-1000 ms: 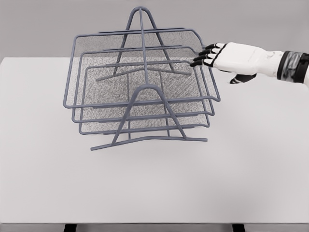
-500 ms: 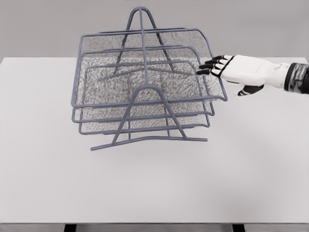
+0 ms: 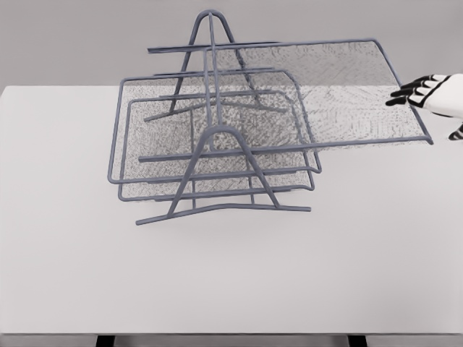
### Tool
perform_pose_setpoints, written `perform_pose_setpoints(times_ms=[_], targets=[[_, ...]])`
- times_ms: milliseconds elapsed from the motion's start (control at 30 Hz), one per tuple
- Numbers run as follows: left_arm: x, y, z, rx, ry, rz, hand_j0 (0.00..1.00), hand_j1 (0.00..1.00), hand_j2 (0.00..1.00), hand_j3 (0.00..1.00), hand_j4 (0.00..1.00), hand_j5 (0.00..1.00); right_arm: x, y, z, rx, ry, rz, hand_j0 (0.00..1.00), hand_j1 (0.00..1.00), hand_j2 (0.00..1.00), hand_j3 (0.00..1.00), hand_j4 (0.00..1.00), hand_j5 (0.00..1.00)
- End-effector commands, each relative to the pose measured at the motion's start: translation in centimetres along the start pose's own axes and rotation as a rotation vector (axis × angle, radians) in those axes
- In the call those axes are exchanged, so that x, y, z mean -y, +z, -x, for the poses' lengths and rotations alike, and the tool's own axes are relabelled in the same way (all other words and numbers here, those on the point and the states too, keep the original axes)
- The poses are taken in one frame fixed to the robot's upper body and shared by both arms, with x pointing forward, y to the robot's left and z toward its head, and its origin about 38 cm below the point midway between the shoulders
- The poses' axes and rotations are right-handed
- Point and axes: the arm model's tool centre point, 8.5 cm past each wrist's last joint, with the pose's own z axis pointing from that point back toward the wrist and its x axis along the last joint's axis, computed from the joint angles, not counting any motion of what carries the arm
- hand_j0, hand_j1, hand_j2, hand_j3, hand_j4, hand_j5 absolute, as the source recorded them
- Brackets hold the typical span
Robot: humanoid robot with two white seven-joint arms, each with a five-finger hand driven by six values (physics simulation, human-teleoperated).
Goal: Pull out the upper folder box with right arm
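Note:
The upper folder box (image 3: 325,94), a grey wire-mesh tray, sticks far out to the right of the wire rack (image 3: 217,137). Only its left end is still between the rack's uprights. My right hand (image 3: 423,114) is at the picture's right edge, on the tray's right rim. Its black fingertips (image 3: 405,92) lie over the rim and the thumb shows below it. The middle tray (image 3: 145,116) and the lower tray (image 3: 217,189) sit inside the rack. My left arm is out of view.
The rack stands on a white table (image 3: 231,275), towards the back and left of the middle. The rack's feet spread forward to about the table's centre.
The upper tray has slid a long way right out of the rack, following my right hand, which moved right to the frame edge. The rack and lower trays stayed put.

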Motion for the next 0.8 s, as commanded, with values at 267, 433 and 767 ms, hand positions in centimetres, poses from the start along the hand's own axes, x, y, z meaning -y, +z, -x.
perform_pose_setpoints(times_ms=[267, 433, 767], targets=[[0.0, 0.0, 0.0, 0.0, 0.001, 0.0, 1.0, 1.0, 1.0, 1.0, 1.0, 1.0, 4.4, 4.8, 1.0, 0.015, -0.076, 0.167, 1.0, 1.0, 1.0, 1.0, 1.0, 1.0], [0.0, 0.0, 0.0, 0.0, 0.001, 0.0, 1.0, 1.0, 1.0, 1.0, 1.0, 1.0, 6.5, 3.6, -2.2, 0.157, -0.071, 0.219, 1.0, 1.0, 1.0, 1.0, 1.0, 1.0], [0.4, 0.0, -0.4, 0.007, 0.0, 0.006, 1.0, 1.0, 1.0, 1.0, 1.0, 1.0, 6.7, -4.9, -8.0, 0.395, -0.068, 0.17, 1.0, 1.0, 1.0, 1.0, 1.0, 1.0]])
